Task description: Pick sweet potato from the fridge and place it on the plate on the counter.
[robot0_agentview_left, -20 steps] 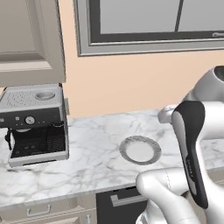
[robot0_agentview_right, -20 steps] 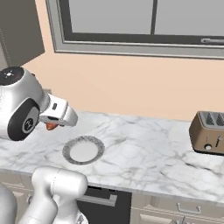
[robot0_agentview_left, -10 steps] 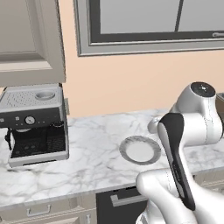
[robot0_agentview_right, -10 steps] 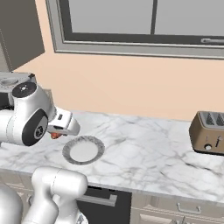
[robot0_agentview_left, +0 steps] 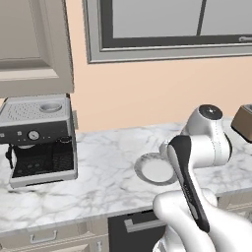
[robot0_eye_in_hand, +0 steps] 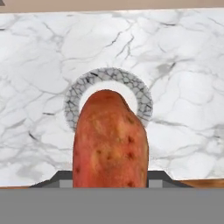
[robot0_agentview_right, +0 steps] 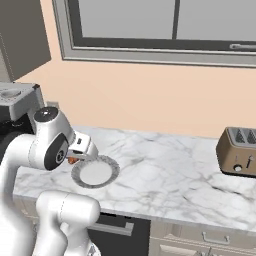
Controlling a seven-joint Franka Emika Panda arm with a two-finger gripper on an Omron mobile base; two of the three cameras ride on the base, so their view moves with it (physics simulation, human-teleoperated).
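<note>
My gripper (robot0_eye_in_hand: pixel 109 180) is shut on the sweet potato (robot0_eye_in_hand: pixel 110 141), an orange-red tuber that stands up between the dark fingertips (robot0_eye_in_hand: pixel 56 178) in the hand view. Beyond its tip lies the plate (robot0_eye_in_hand: pixel 109 74), white in the centre with a speckled grey rim, on the white marble counter (robot0_eye_in_hand: pixel 183 52). In the right base view the gripper (robot0_agentview_right: pixel 79 153) hangs at the plate's (robot0_agentview_right: pixel 96 173) left rim, just above it, with the sweet potato (robot0_agentview_right: pixel 72 160) peeking out underneath. In the left base view my arm covers the right side of the plate (robot0_agentview_left: pixel 153 169). The fridge is out of view.
A silver espresso machine (robot0_agentview_left: pixel 39 140) stands on the counter (robot0_agentview_left: pixel 98 182) left of the plate. A toaster (robot0_agentview_right: pixel 239 151) sits at the far right. A window and peach wall run behind, and a wall cabinet (robot0_agentview_left: pixel 34 44) hangs over the espresso machine.
The arm has swung down and in toward the plate, carrying the sweet potato from high above the counter to just over the plate's rim. The plate has not moved.
</note>
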